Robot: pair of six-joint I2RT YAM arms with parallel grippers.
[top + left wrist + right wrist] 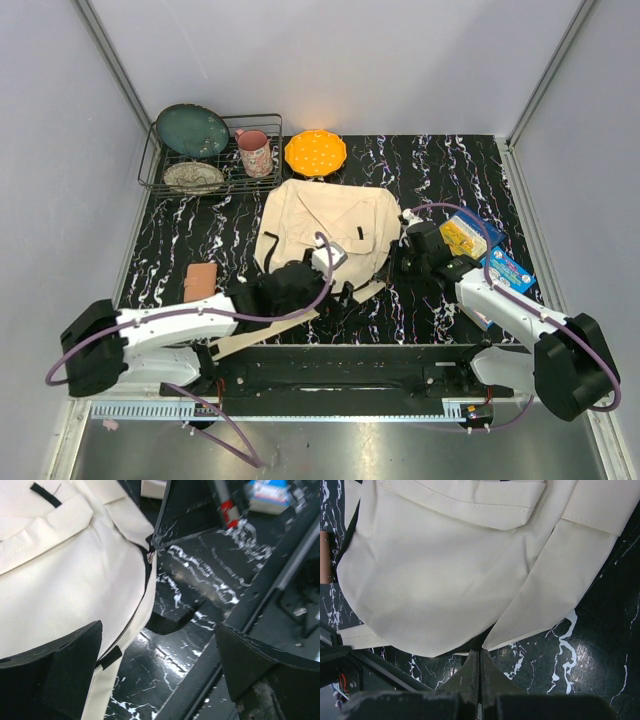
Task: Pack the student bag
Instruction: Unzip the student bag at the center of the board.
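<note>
A black marbled worktop [450,160] carries the student bag [320,220], which lies flat at its centre. The bag looks almost as wide as it is long, with its length running roughly from 12 to 6 o'clock. One webbing strap [260,335] trails off toward 7 o'clock, in the direction of the arm bases.

The bag is cream canvas, soft and lightly creased. Its front flap faces up and it appears flat, so it is probably not filled yet.

Both arms reach its near half. The left claw [159,627] is the closer of the two, hanging spread wide over the bag's edge at about 6 o'clock. The canvas lies under one finger and bare worktop under the other. The right claw [480,667] is pinched shut on the bag's edge at the zipper's end, its tip at the bag's 4 o'clock corner and the bag lying at its 9 o'clock in the overhead view.

A black zipper [146,580] follows the curved side seam between the left fingers. The next move likely turns on this seam, since its small metal pull [151,555] sits just ahead of the claw.
</note>
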